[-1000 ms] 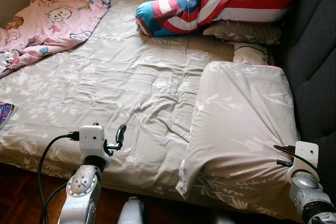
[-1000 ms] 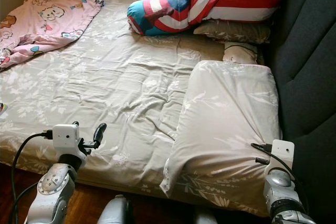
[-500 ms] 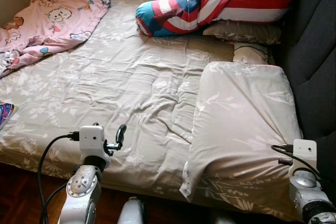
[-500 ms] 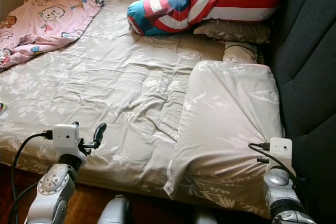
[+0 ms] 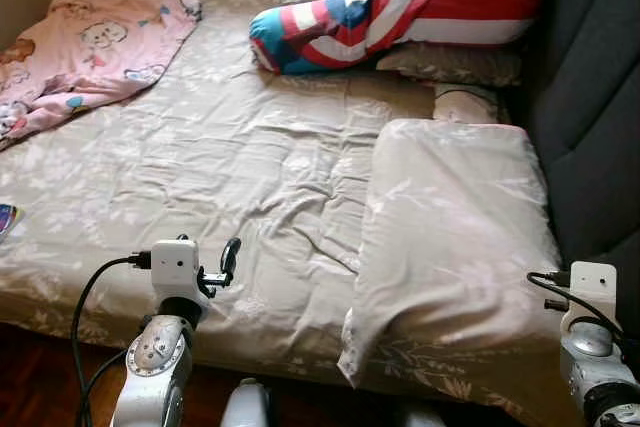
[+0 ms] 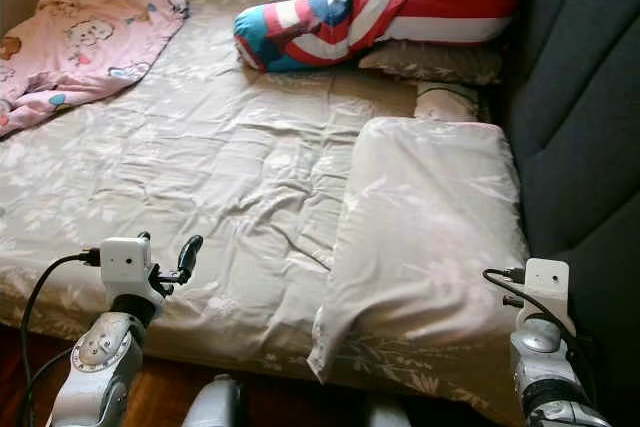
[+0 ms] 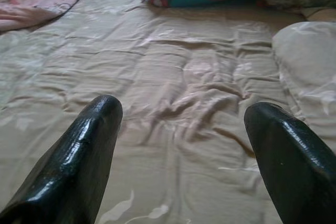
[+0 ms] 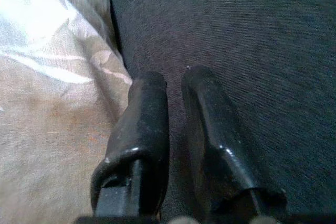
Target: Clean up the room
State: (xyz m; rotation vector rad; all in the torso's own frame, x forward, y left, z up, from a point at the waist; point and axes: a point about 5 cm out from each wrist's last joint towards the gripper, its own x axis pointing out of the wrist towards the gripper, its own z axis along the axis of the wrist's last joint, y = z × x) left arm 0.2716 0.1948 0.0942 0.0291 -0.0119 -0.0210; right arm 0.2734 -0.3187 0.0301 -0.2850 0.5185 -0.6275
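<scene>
A large beige floral pillow [image 5: 450, 217] lies on the bed's near right corner, against the dark grey headboard [image 5: 590, 97]. My left gripper [image 7: 184, 114] is open and empty, held low over the front edge of the rumpled beige sheet [image 5: 230, 147]. My right gripper [image 8: 176, 85] is slightly open with nothing in it, its fingers [image 8: 144, 114] lying in the seam between the pillow and the headboard. A red, white and blue striped bolster [image 5: 400, 2] rests at the far end on another beige pillow [image 5: 450, 62]. A pink cartoon blanket [image 5: 90, 47] is bunched at the far left.
A small beige cushion [image 5: 465, 102] sits between the big pillow and the bolster. A colourful item [image 5: 5, 217] peeks in at the left edge of the bed. Dark wooden floor [image 5: 40, 367] shows below the mattress front.
The whole picture has shifted slightly, so the camera moved. Both arms keep about the same places, but the big pillow's cover lies smoother than before.
</scene>
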